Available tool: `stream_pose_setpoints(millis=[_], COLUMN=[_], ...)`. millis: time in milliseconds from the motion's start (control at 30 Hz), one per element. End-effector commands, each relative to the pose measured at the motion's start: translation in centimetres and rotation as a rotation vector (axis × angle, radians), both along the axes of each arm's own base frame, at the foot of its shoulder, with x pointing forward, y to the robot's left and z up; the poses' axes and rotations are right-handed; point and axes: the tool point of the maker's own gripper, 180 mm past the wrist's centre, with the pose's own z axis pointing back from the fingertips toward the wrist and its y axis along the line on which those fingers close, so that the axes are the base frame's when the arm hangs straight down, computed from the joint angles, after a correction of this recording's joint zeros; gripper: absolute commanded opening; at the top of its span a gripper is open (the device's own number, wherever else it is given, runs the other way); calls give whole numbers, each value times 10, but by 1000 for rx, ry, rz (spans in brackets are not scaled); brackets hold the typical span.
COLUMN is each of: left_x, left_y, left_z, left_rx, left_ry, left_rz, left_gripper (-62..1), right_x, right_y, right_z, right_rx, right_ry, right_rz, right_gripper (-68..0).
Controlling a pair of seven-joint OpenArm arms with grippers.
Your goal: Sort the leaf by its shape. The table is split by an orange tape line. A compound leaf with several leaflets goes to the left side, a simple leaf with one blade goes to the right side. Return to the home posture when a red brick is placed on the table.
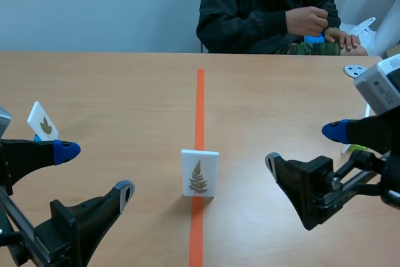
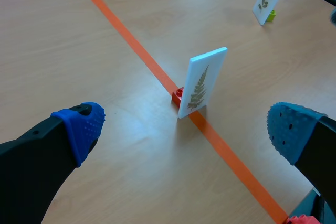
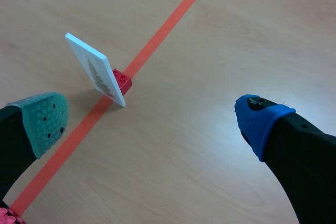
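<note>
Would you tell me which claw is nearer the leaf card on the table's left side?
Left. The left claw sits close by that leaf card; the right claw is across the orange tape line, beyond the fern card.

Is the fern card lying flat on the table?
No, the card stands upright, with a red block at its foot, on the tape line.

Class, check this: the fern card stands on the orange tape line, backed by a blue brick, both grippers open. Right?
No: the left wrist view shows the brick is red, not blue. The fern card stands on the orange tape line; left gripper and right gripper are open.
</note>
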Motion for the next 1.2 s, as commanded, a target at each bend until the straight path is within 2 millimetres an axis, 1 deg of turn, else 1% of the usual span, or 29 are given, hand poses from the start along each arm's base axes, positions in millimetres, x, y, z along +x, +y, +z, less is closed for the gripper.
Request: stream_pose_setpoints(millis=[0,133,267,400,567,767,900,1033,1167], left_x=[3,3,3,3,3,3,3,3,3], left_y=[1,1,1,1,1,1,1,1,1], left_z=[6,6,6,6,6,6,6,6,6], left_rx=[-12,-12,-12,-11,-12,-12,-12,-12,-12], left_ry=[-19,-19,-19,-19,-19,-19,-19,-19,-19], left_rz=[-1,-1,-1,-1,-1,-1,-1,-1,-1], left_gripper=[14,14,14,14,14,14,14,14,14], right_x=[9,17,17,17,23,42,50,50,46], right_y=[4,12,30,44,58,74,86,98,109], right_z=[1,-14,-33,-56,-73,-83,-87,-88,-89], right_rx=[3,-7,-28,-63,-66,-20,-7,-11,-20], right_ry=[-26,-37,-30,-35,-80,-117,-129,-145,-161], right_rz=[13,45,135,201,244,227,235,273,318], right_gripper=[4,4,4,4,4,4,4,4,4])
